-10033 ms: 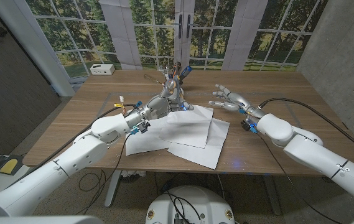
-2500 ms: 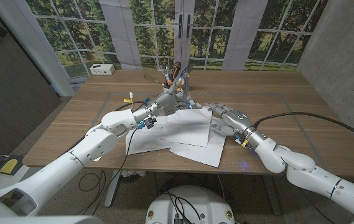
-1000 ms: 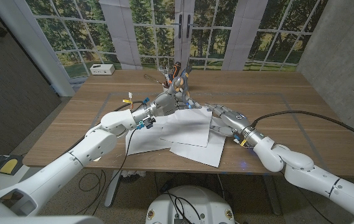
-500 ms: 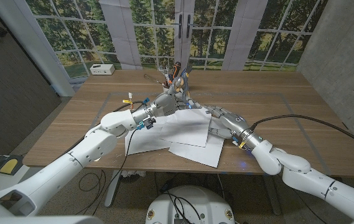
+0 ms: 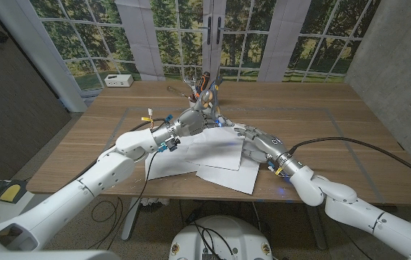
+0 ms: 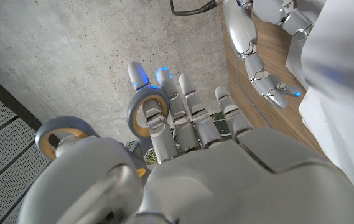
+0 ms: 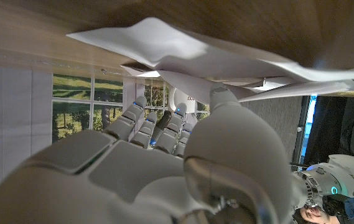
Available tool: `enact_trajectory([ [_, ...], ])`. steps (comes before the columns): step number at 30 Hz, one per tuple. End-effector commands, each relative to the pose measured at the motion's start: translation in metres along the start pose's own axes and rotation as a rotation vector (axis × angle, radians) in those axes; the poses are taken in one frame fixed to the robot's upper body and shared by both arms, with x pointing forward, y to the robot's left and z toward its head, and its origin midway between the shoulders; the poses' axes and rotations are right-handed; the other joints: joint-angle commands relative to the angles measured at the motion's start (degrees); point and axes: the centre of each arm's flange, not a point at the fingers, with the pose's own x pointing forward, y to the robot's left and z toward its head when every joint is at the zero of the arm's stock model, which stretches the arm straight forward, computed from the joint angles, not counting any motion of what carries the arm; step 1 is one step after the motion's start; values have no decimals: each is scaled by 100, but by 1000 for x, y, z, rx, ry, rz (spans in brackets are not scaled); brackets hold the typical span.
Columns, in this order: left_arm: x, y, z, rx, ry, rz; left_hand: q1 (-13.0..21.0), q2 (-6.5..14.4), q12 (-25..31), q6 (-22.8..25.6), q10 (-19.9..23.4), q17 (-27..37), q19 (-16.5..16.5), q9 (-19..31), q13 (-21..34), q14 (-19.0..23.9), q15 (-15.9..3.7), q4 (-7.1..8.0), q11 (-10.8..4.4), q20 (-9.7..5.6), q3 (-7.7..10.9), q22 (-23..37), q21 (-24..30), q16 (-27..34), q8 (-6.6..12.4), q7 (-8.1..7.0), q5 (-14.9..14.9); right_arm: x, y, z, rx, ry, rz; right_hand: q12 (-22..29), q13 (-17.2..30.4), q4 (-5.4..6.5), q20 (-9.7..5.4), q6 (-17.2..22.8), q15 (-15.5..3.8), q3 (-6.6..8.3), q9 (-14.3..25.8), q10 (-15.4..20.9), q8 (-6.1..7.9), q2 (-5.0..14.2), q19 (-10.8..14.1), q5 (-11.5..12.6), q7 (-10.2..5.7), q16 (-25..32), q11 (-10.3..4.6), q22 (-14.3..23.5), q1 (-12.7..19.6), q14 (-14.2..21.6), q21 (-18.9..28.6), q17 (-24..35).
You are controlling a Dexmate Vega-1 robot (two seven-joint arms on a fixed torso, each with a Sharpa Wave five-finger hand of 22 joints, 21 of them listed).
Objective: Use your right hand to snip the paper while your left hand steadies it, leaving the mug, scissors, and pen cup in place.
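Fingers of left hand (image 5: 191,120) through scissors (image 6: 144,116); right hand (image 5: 252,137) on paper (image 5: 212,150), grip unclear.

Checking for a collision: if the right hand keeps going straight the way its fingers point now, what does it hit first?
Most likely the left hand, just beyond the right hand across the paper's far edge; the pen cup stands behind. Depth is uncertain.

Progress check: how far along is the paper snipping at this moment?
Done: nothing yet; no cut shows in the paper. In hand: the right robot hand touches its right edge; the left robot hand sits by the pen cup, with scissor-like rings at its fingers. Left: the snipping itself.
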Motion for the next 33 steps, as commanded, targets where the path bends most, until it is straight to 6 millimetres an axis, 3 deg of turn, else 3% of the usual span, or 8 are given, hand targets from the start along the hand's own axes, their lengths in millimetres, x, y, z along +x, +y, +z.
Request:
enact_trajectory([
  [1,-2,-2,1,-1,-5,0,14,62,33,19,167,13,3,16,5,73,-428,7,-170,-30,-16,17,13,41,40,50,-14,4,7,1,79,17,25,19,-59,-35,-36,271,-1050,81,21,208,18,-72,-44,42,-18,-58,2,17,46,23,8,-35],
  [7,-3,-2,1,-1,-7,-2,9,75,43,18,181,14,0,25,11,75,-426,11,-158,-29,-14,17,12,43,43,47,-14,4,15,5,151,17,12,15,-181,-106,-92,802,-1077,201,26,522,65,21,-49,61,-14,-131,-1,11,186,-15,12,-101],
  [11,-3,-2,2,1,-6,-3,6,83,51,25,169,14,2,24,32,79,-425,14,-180,-34,-13,17,13,45,45,46,-14,7,18,7,153,13,24,-5,-321,-160,-154,1513,-1062,358,42,914,125,79,-22,-2,-24,-85,-1,8,358,35,12,-105],
  [13,-4,-2,2,2,-7,-2,4,86,45,26,176,14,2,23,17,76,-428,15,-184,-28,-14,17,13,44,44,44,-15,8,19,7,172,19,32,-133,-391,-138,-160,1970,-1054,390,42,790,150,72,-28,-49,-49,-68,20,10,367,29,12,-101],
  [16,-5,-3,2,1,-8,-2,1,91,44,38,197,15,5,16,1,90,-424,17,-173,-31,-14,17,14,49,44,46,-15,8,20,8,176,19,40,-173,-408,-15,-191,2428,-1041,479,40,806,165,130,-22,-82,-62,4,24,11,312,120,18,-74],
  [20,-6,-3,2,0,-10,3,-2,96,53,51,187,16,4,9,21,93,-429,18,-169,-33,-14,17,14,51,44,46,-15,7,23,10,191,22,40,-199,-407,105,-188,2572,-1040,545,36,769,140,186,13,-90,-66,92,31,13,241,262,32,-34],
  [27,-7,-4,2,0,-13,4,-7,104,65,65,176,18,0,27,47,94,-418,19,-177,-32,-16,17,12,55,59,54,-16,6,25,11,210,20,25,-108,-384,415,-177,3077,-1088,998,50,1177,153,229,227,-67,-60,321,28,19,208,765,92,37],
  [33,-8,-5,1,1,-15,6,-9,110,73,70,182,19,4,38,55,98,-423,20,-165,-26,-16,18,14,58,67,53,-16,4,26,12,237,28,-16,3,-349,524,-218,3435,-1114,1313,83,1776,151,203,499,-107,-53,565,40,34,255,1162,152,134],
])
